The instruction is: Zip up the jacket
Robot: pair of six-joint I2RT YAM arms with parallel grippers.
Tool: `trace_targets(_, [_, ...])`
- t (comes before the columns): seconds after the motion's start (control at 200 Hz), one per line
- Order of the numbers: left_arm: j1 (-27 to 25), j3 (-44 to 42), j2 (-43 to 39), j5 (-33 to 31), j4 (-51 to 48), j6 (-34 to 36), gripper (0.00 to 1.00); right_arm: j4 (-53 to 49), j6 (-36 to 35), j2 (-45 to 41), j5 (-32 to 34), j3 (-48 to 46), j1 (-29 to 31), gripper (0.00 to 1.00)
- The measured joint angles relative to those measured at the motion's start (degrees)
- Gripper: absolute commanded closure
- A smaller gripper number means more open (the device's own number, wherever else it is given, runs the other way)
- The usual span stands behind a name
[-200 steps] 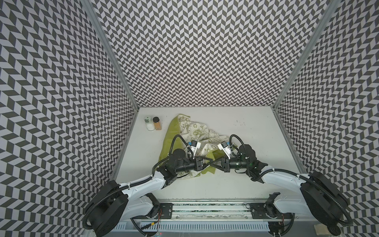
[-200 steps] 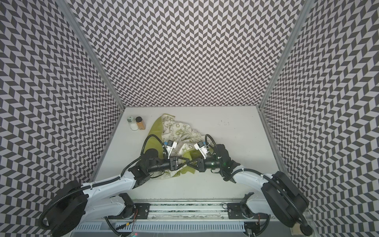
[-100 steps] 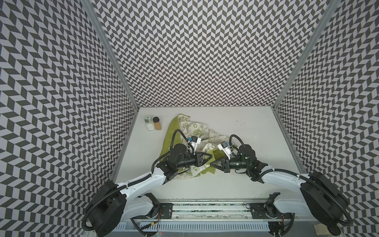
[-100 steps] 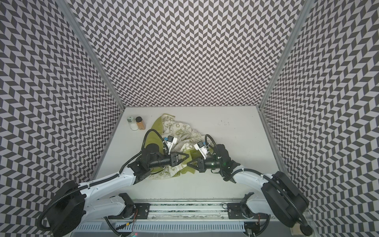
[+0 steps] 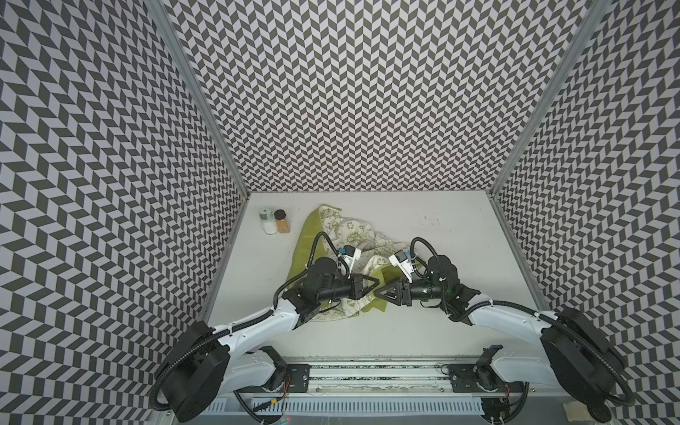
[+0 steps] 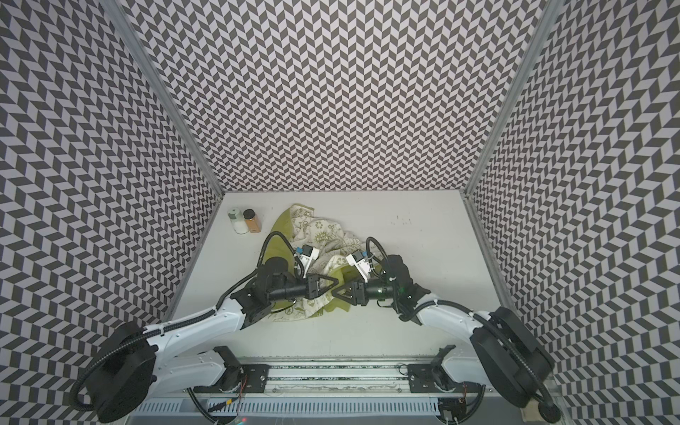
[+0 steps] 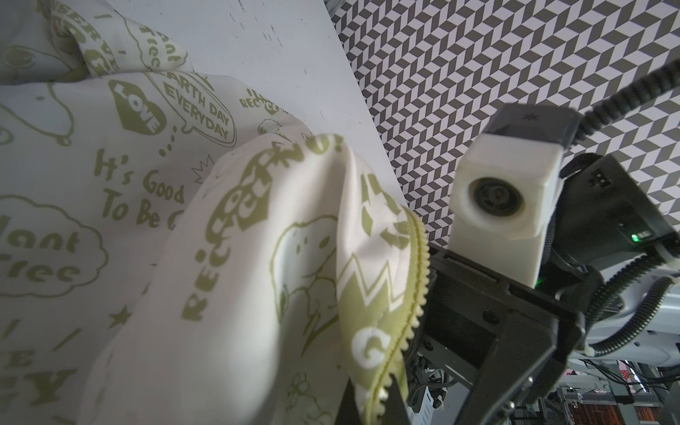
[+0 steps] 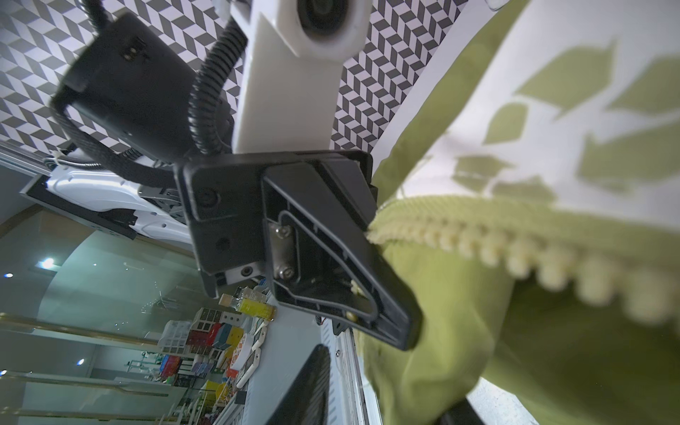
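Jacket (image 5: pixel 349 235): crumpled heap, green outside, white with green drawings inside, in the middle of the table (image 5: pixel 441 257), a bit left in both top views.
Left gripper (image 5: pixel 373 288): squeezed together on the jacket's zipper edge (image 7: pixel 412 287).
Right gripper (image 5: pixel 382 294): fingers (image 8: pixel 305 390) apart, green cloth between them.
Two small bottles (image 5: pixel 274 220): table's upper left corner.

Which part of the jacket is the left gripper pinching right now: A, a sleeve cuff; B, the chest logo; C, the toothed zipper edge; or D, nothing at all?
C: the left gripper is shut on the jacket, and in the left wrist view the toothed zipper edge runs down into its fingers.
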Motion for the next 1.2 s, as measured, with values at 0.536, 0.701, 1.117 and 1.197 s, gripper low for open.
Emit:
trace_targets(0.536, [0.1,2.7,1.7,1.2,-1.6,1.1,0.93,-0.4,0.4,1.2,-0.4,0.0,0.0,1.00])
trace_targets(0.701, [0.4,3.4,1.9,1.6,-2.6,1.2,0.40,0.3,1.2,1.2,-0.6,-0.3,0.0,1.00])
trace_targets(1.117, [13.7,-3.3,-30.7,-6.4,-25.8,0.5,0.18,8.2,9.1,-8.4,6.4,-10.9,0.0,1.00])
trace_targets(1.197, [12.5,-6.2,-36.5,-9.2,-30.8,-1.2,0.19,8.2,9.5,-9.5,8.5,-11.0,0.0,1.00])
